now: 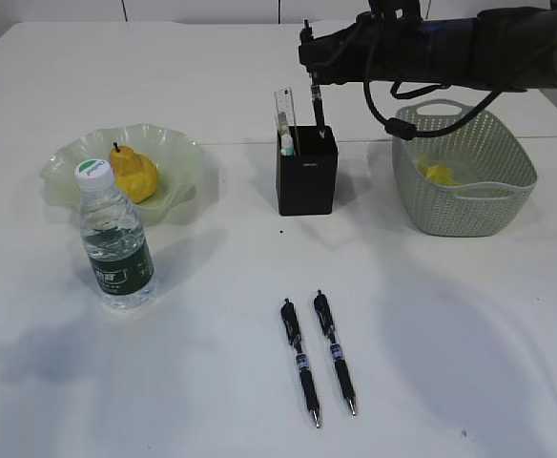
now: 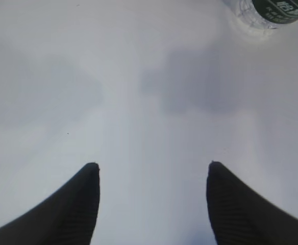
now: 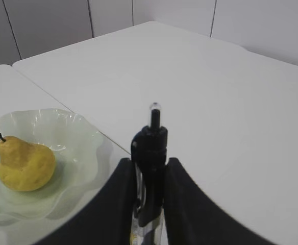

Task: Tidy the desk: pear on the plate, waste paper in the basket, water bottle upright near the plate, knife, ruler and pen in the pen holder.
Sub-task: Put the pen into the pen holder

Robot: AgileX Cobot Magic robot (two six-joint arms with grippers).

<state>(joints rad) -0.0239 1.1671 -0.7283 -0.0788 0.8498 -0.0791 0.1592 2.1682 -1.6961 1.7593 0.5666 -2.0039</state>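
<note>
My right gripper [image 1: 309,59] is shut on a black pen [image 1: 317,103], holding it upright with its lower end inside the black pen holder [image 1: 306,176]; the pen also shows between the jaws in the right wrist view [image 3: 150,153]. A clear ruler [image 1: 285,119] and a white-handled item stand in the holder. Two more black pens [image 1: 300,361] [image 1: 336,351] lie on the table at the front. The yellow pear [image 1: 135,175] sits on the green glass plate [image 1: 178,153]. The water bottle [image 1: 114,239] stands upright in front of the plate. My left gripper [image 2: 151,168] is open over bare table.
A grey-green woven basket [image 1: 469,205] stands at the right with a yellow crumpled paper [image 1: 442,175] inside. My right arm reaches across above the basket and holder. The bottle's base shows at the top right of the left wrist view [image 2: 271,13].
</note>
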